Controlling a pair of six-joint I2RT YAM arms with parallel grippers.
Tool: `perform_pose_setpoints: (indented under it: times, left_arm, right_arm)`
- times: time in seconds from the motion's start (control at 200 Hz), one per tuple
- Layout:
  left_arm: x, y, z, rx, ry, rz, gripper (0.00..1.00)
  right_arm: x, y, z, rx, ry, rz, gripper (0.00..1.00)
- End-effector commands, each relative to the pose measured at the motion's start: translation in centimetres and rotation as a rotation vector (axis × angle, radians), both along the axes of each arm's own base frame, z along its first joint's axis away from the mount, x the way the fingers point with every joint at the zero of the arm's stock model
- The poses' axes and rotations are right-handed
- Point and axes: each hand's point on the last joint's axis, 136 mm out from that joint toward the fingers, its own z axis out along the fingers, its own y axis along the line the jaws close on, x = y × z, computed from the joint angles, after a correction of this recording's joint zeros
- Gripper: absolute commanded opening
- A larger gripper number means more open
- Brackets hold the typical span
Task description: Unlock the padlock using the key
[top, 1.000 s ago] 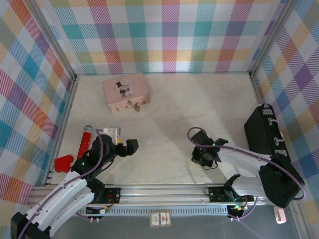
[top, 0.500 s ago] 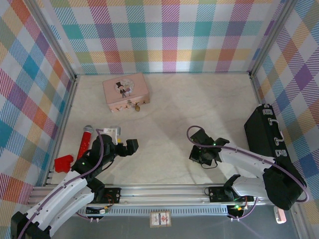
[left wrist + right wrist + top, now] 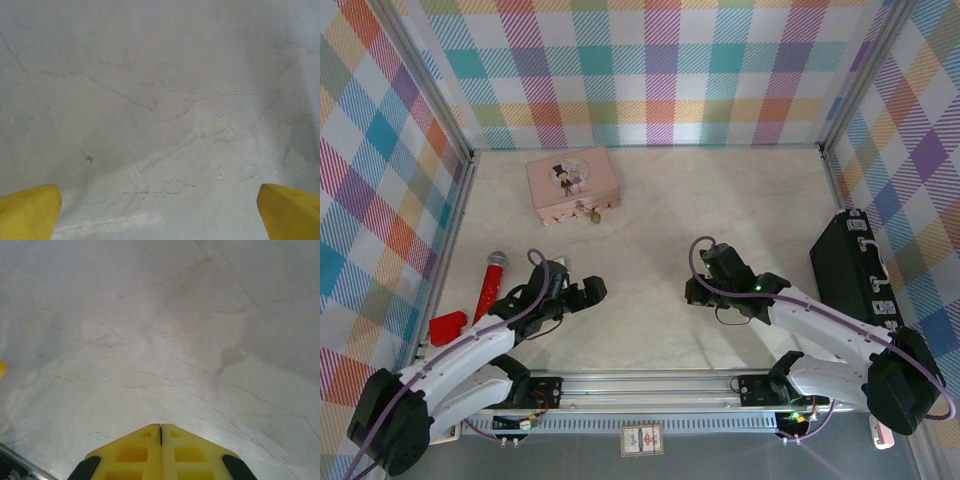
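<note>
From above, the padlock (image 3: 597, 214) is lying on the surface (image 3: 720, 200) just in front of the pink case (image 3: 572, 183), close against its front edge. Whether its shackle is shut is too small to tell. The key is too small to pick out with any confidence, so its place is not clear. The left gripper (image 3: 590, 291) is hanging low over bare surface near the red stick (image 3: 490, 283), well apart from the padlock. The right gripper (image 3: 696, 290) is doing the same right of the middle, also well apart from it.

In the left wrist view, the left gripper (image 3: 160, 210) is standing wide open. Its yellow fingers (image 3: 27, 212) are sitting at the two bottom corners, with only marbled surface between them.

In the right wrist view, the right gripper (image 3: 160, 432) is closed. Its fingers (image 3: 135, 450) are pressing together with nothing visible between them, over bare surface.

By this showing the task is under way. The key's place is not clear, and neither gripper is holding the padlock. Bringing the key to the padlock, steadying the padlock, inserting the key and turning it are all left to do.
</note>
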Motion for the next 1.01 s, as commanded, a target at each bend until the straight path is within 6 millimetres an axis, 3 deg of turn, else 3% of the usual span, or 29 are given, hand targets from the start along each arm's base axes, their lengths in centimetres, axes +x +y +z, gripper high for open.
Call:
perform_pose_setpoints:
  times: [0.0,0.19,0.37,0.625,1.0]
  left_arm:
    - [0.5,-2.7,1.5,-0.200,0.092,0.091,1.00]
    - [0.9,-5.7,4.0,-0.412,0.081,0.178,0.97]
    - [1.7,-5.2,6.5,-0.698,0.047,0.406,0.82]
    - [2.2,-5.3,10.4,-0.850,0.002,0.506,0.79]
    - [2.3,-8.2,11.1,-0.936,0.019,0.456,0.71]
  right_arm:
    - [1.5,2.9,3.4,0.085,-0.122,0.094,0.00]
    - [3.1,5.8,5.4,0.188,-0.179,0.113,0.00]
    - [4.1,7.9,7.0,0.271,-0.228,0.105,0.00]
    - [3.9,10.9,9.3,0.367,-0.311,0.159,0.00]
    - [2.2,13.7,9.6,0.407,-0.336,0.234,0.00]
